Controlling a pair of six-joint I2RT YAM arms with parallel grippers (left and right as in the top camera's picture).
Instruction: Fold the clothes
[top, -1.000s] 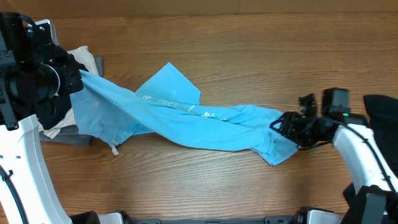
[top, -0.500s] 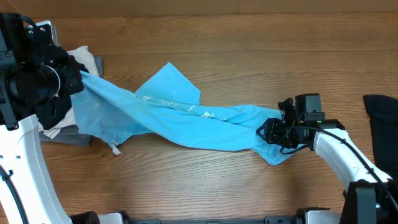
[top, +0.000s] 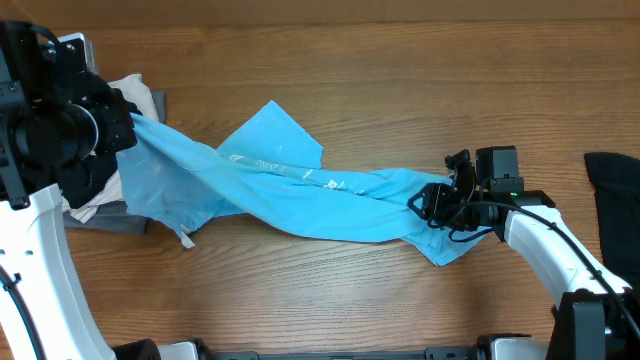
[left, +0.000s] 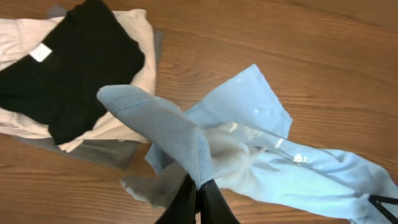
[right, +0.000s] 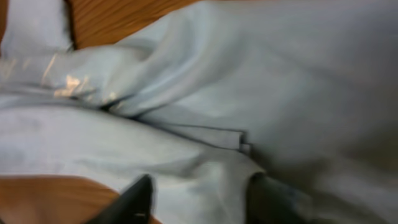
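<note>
On a wooden table (top: 420, 80), left claw (left: 198, 198) pinching blue T-shirt (top: 300, 190), right claw (right: 199, 193) parted astride its cloth.

I'm seeing bare table (top: 400, 80) lying open along the far side. The blue shirt (top: 300, 190) is stretching across the middle, blocking passage there.

Overhead straight down on table (top: 420, 80), left wrist angled down, right wrist pressed close, all sharing blue T-shirt (top: 300, 190)

A wooden worktop (top: 400, 90) with lengthwise grain carries everything. Nothing more can be told of it; its edges lie mostly outside the views.
</note>
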